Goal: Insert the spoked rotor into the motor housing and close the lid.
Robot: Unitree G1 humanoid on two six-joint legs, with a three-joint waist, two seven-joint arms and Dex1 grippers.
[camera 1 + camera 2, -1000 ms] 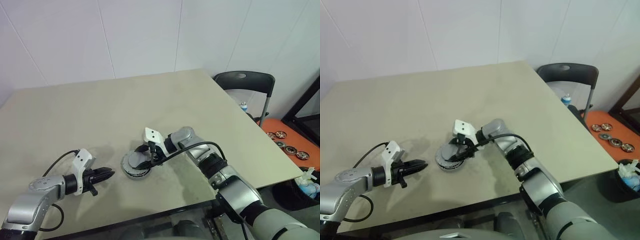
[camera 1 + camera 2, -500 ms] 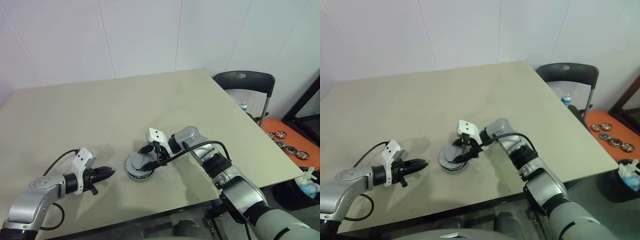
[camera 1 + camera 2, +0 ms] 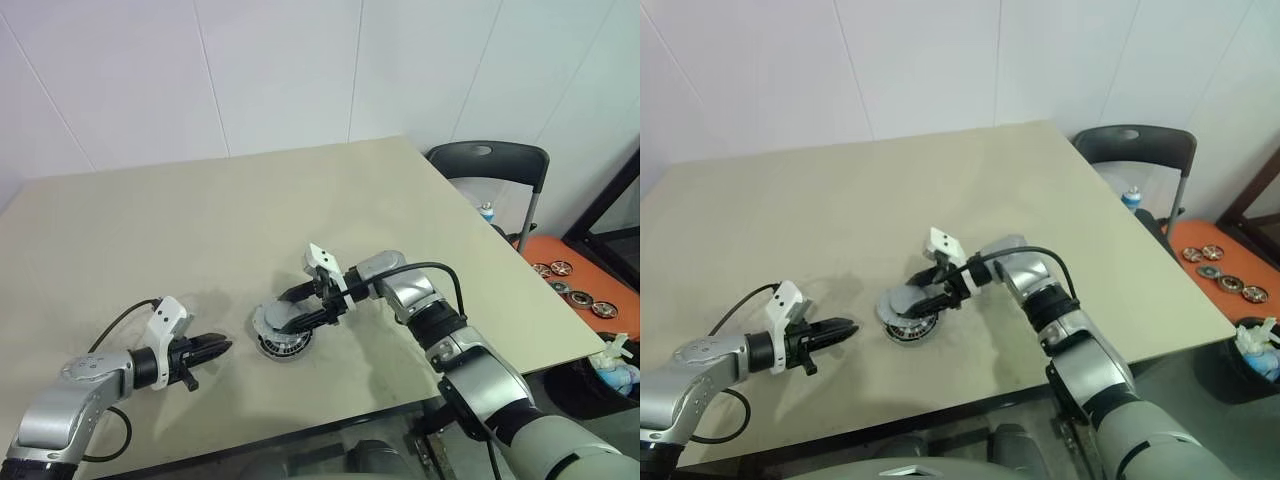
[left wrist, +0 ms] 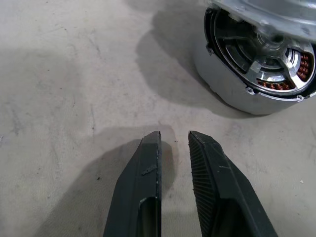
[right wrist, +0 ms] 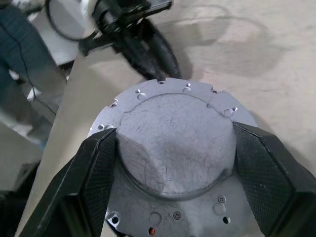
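Lid (image 5: 173,148): round grey disc, plain outer face up, held tilted over the housing and not yet seated; against the pictures of a second ago it has been raised and tilted further and has shifted slightly with the housing.
Motor housing (image 4: 247,79): shallow silver case on the worktop (image 3: 200,220), near its front middle; copper windings show through the gap under the lid.
Spoked rotor (image 4: 256,54): dark ring and spokes visible inside the housing, so insertion appears done.
Right gripper (image 5: 173,163): fingers spread wide and closed on the lid, one pad on each side of its raised centre; the wrist has turned since a second ago.
Left gripper (image 4: 173,138): fingers nearly together, holding nothing, hovering just above the worktop near the housing; unchanged from a second ago.
Meaning for the task: the closing step is under way; what remains, by judgement, is lowering the lid flat and centred on the rim.
Risk: the light housing may slide under the push.
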